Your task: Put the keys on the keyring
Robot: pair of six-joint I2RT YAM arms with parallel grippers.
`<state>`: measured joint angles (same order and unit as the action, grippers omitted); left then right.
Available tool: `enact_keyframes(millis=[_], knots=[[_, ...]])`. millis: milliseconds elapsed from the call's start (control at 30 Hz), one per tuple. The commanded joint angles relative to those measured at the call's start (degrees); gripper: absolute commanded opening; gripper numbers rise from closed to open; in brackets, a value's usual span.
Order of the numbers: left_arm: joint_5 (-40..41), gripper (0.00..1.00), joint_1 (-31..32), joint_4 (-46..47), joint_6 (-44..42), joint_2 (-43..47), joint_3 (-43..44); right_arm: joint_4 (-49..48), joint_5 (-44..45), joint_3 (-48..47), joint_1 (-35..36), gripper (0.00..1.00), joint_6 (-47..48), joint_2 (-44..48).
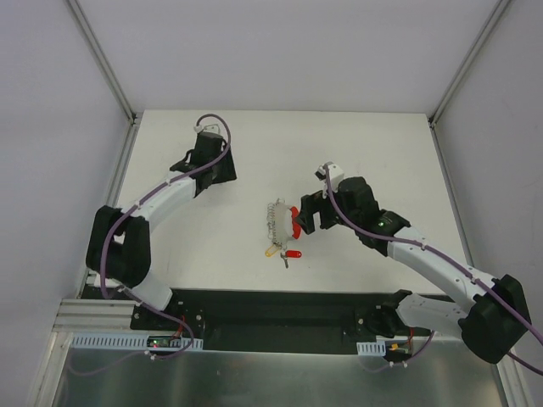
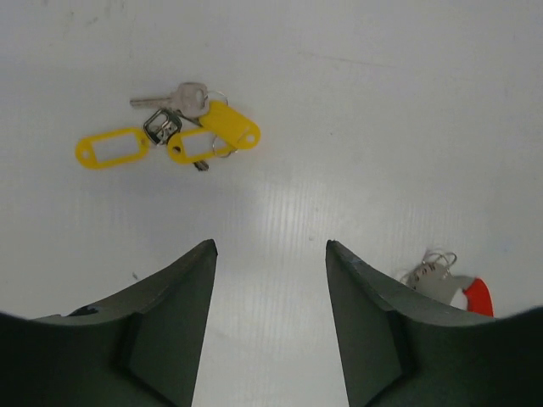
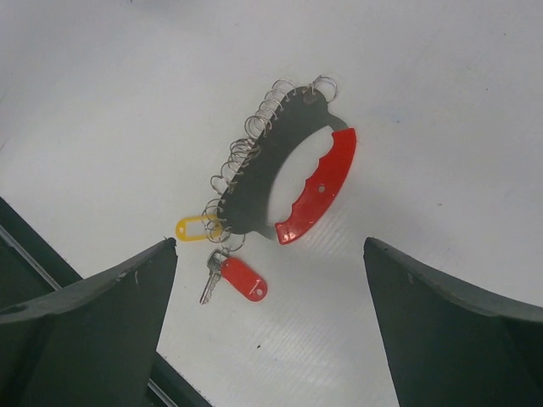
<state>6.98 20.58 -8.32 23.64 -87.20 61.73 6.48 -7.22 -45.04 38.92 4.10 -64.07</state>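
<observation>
Left gripper (image 2: 270, 248): fingers spread, with bare table (image 2: 339, 127) between them and nothing pinched. Ahead of the fingertips and off to their left lie the keys (image 2: 165, 129), a loose cluster of silver blades and yellow tags resting flat, apart from both fingers. Just beside the finger on the right of the wrist view, and partly hidden behind it, sits the end of the grey-and-red keyring (image 2: 458, 292) with its wire loops.

Right gripper (image 3: 270, 246): fingers spread wide, holding nothing. Directly ahead, between the fingers and clear of both, lies the keyring (image 3: 271, 170), a dark curved plate with a red grip and a row of wire rings along its outer edge. A yellow tag (image 3: 195, 227) and a red-tagged key (image 3: 242, 278) hang at its near end, closer to the left finger.
</observation>
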Motion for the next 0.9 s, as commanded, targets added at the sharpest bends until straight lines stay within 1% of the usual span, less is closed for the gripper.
enact_keyframes(millis=[0,100,167,233,400,467,567,700,867], knots=[[5.5,0.51,-0.8,-0.5,0.4,-8.1,7.6,-2.4,4.0,1.5,0.0,0.96,0.7,2.1],[7.0,0.43,-2.0,-2.0,0.9,-12.8,11.2,-3.2,4.6,2.1,0.0,0.96,1.1,2.1],[8.3,0.41,-3.0,-3.2,0.9,-15.0,12.4,-3.3,4.7,2.3,0.0,0.96,1.2,1.9],[9.5,0.41,-3.9,-3.8,0.7,-16.0,13.6,-3.8,4.9,3.1,0.0,0.96,1.2,2.2],[8.8,0.40,-6.9,-6.2,-0.9,-18.4,15.2,-4.7,4.9,4.0,0.0,0.96,1.7,3.2],[6.6,0.40,-8.0,-7.1,-2.0,-19.6,15.8,-5.0,5.0,4.3,0.1,0.96,1.9,3.3],[3.5,0.40,-8.6,-8.7,-4.6,-22.2,18.6,-5.3,5.0,4.5,0.1,0.96,1.9,3.4],[2.5,0.40,-9.1,-12.2,-8.3,-25.1,22.5,-5.5,5.4,4.6,0.2,0.96,2.2,3.6],[1.1,0.39,-9.3,-15.5,-10.6,-29.3,25.5,-5.3,5.6,4.6,0.1,0.95,2.4,3.3]])
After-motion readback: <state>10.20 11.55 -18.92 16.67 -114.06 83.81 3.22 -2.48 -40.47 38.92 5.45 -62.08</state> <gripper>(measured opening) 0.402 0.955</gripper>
